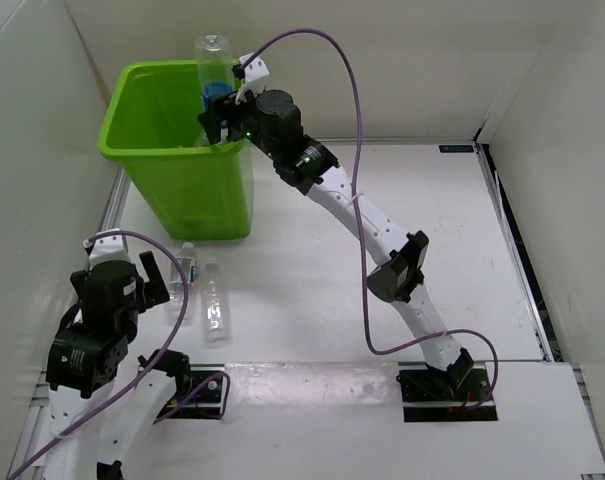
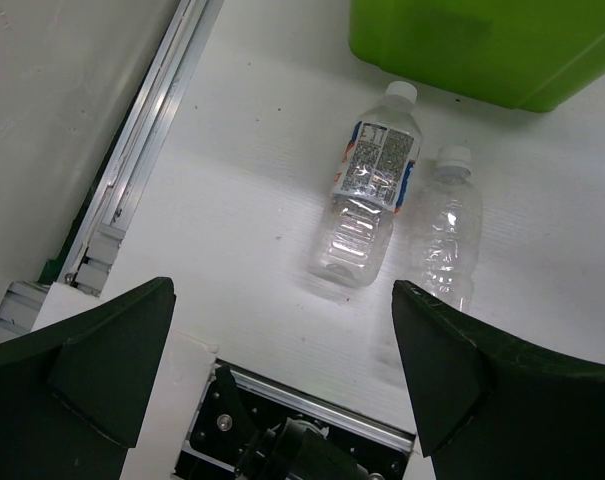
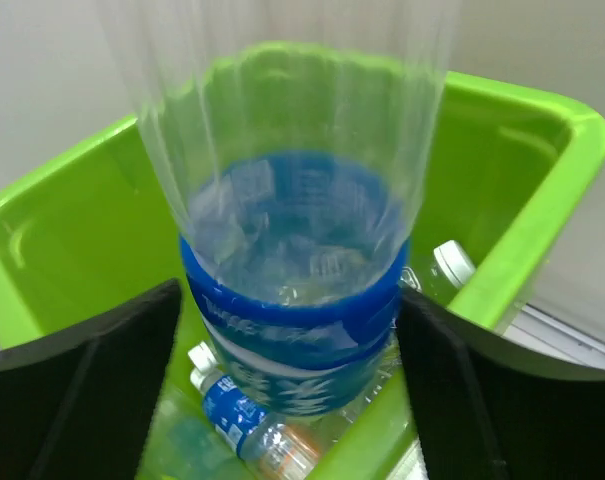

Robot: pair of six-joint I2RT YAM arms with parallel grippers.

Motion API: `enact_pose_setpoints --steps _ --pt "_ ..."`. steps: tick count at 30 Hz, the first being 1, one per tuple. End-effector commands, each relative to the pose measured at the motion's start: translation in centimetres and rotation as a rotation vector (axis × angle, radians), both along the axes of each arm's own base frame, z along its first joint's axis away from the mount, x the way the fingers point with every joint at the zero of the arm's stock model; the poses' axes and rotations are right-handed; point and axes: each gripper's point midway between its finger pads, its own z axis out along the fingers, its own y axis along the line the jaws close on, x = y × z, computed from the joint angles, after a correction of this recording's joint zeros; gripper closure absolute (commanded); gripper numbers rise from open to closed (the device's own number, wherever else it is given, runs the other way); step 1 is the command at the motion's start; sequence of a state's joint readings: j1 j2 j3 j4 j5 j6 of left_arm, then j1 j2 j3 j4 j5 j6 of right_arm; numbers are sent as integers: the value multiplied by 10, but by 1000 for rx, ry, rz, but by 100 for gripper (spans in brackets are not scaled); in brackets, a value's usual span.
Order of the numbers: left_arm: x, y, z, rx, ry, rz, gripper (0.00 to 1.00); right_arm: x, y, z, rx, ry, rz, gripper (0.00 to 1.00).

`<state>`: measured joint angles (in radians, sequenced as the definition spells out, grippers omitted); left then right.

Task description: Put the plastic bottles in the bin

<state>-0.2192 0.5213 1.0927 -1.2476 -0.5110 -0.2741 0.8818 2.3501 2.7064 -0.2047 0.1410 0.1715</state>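
The lime-green bin [image 1: 187, 190] stands at the back left. Over its right rim my right gripper [image 1: 222, 118] stands open, and a blue-labelled plastic bottle [image 1: 212, 70] hangs upside down between its jaws. In the right wrist view that bottle [image 3: 297, 300] is streaked with blur above the bin's inside [image 3: 542, 200]. Another blue-labelled bottle [image 3: 237, 415] and a white-capped one [image 3: 452, 265] lie inside. Two bottles lie on the table in front of the bin, a labelled one [image 2: 372, 190] [image 1: 185, 270] and a pale one [image 2: 447, 235] [image 1: 214, 298]. My left gripper [image 2: 282, 370] [image 1: 154, 280] is open and empty just short of them.
White walls close in the table on the left, back and right. A metal rail [image 2: 142, 150] runs along the left edge. A purple cable [image 1: 357, 150] loops over the right arm, and another one [image 1: 177, 300] loops round the left arm.
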Motion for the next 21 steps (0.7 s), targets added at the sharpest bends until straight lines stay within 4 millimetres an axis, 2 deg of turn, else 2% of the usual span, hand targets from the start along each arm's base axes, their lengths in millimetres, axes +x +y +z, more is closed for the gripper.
enact_pose_setpoints --steps 1,4,9,12,14,15,19,20,21 --pt "6 -3 -1 -1 7 -9 0 -9 -6 34 53 -60 3 10" --pt "6 -2 0 -1 2 -6 0 -7 -12 42 65 -71 -13 10" --pt "6 -2 1 0 -5 -6 0 -7 -15 41 60 -63 -7 10" --pt "9 -2 4 2 -11 -7 0 -10 -17 49 74 -69 -4 10" --pt "9 -2 6 9 -12 -7 0 -14 -28 66 103 -74 -29 10" --pt "10 -1 8 18 -9 -11 0 -10 -37 71 111 -74 -67 10" --pt "13 -1 13 29 -4 -13 0 -18 -97 129 156 -139 -199 10" --pt "14 -1 15 29 -9 -18 0 -16 -106 133 146 -146 -221 10" --pt "15 0 15 33 -8 -9 0 -19 -127 148 165 -158 -288 10"
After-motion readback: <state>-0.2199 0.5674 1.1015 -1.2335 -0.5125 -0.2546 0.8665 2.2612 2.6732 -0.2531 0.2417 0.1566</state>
